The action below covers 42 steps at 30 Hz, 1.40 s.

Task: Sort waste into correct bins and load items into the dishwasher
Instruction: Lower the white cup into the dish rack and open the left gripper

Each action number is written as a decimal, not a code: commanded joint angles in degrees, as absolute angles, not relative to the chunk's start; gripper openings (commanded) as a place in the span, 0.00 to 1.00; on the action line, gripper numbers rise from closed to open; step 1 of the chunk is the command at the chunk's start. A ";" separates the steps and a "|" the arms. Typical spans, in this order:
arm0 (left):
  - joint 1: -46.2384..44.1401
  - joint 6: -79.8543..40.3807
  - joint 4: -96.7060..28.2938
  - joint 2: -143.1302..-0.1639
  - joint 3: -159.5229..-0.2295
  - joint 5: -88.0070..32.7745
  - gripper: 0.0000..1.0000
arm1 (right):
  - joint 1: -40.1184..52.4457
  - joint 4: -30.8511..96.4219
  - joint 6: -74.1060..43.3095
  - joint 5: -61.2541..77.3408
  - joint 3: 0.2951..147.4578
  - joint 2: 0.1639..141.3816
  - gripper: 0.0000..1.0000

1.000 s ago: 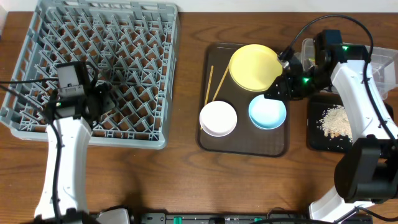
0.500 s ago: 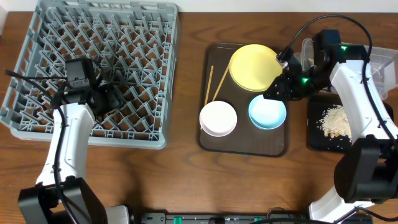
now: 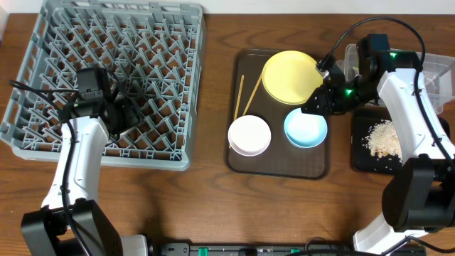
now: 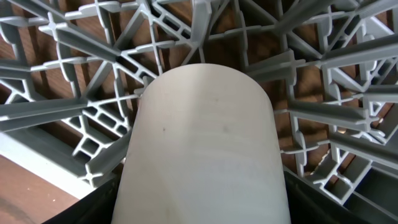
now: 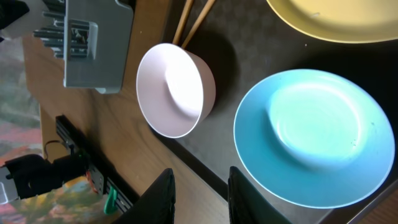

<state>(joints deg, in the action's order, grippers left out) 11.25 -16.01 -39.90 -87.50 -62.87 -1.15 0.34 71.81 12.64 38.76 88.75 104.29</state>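
Table (image 3: 213, 199): brown wood, with the rack (image 3: 163, 85) set at its far left corner and the brown tray (image 3: 284, 167) right of centre.
Left gripper (image 3: 121, 110): spread wide and clamped round the cup (image 4: 202, 143), which is held over the rack's lattice near its front edge.
Right gripper (image 5: 200, 199): fingers narrowly parted, nothing gripped, hung by the brown tray's right edge between plate (image 3: 290, 75) and blue bowl (image 3: 306, 128).
White bowl (image 3: 249, 135): seen at the brown tray's near left.
Crumbs (image 3: 382, 137): piled in the black tray (image 3: 359, 160).

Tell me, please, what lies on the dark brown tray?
On the brown tray: a yellow plate, a white bowl, a light blue bowl and two chopsticks. The right gripper covers the plate's right edge.
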 commanded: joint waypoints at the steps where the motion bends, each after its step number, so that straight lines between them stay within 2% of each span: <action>1: 11.40 -15.03 -42.44 -87.92 -63.64 -0.91 0.06 | 0.84 71.85 13.80 39.05 88.53 104.36 0.26; 13: 11.40 -15.00 -42.41 -87.99 -63.61 -4.29 0.06 | 0.84 72.69 13.80 39.05 88.53 104.36 0.25; 16: 11.46 -15.00 -41.95 -88.01 -63.61 -3.55 0.21 | 0.84 72.73 13.80 39.05 88.53 104.36 0.26; 17: 11.46 -14.98 -41.85 -88.01 -63.61 -3.40 0.29 | 0.84 72.79 13.80 39.05 88.53 104.36 0.25; 19: 11.46 -15.00 -41.69 -87.99 -63.61 -3.42 0.50 | 0.84 72.97 13.80 39.05 88.53 104.36 0.25; 25: 11.46 -15.00 -41.60 -88.01 -63.61 -3.42 0.74 | 0.84 73.06 13.82 39.05 88.53 104.36 0.25; 26: 11.46 -15.00 -41.60 -88.01 -63.61 -3.42 0.82 | 0.84 73.06 13.82 39.05 88.53 104.36 0.25; 36: 11.46 -15.00 -41.78 -87.99 -63.61 -3.42 0.91 | 0.84 73.10 13.80 39.05 88.53 104.36 0.25; 42: 11.46 -15.00 -41.74 -87.05 -63.70 -3.40 0.93 | 0.84 73.12 13.82 39.05 88.53 104.36 0.25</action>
<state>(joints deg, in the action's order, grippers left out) 11.22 -15.33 -41.58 -87.61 -63.37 -3.70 0.34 72.93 12.64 38.76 88.75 104.29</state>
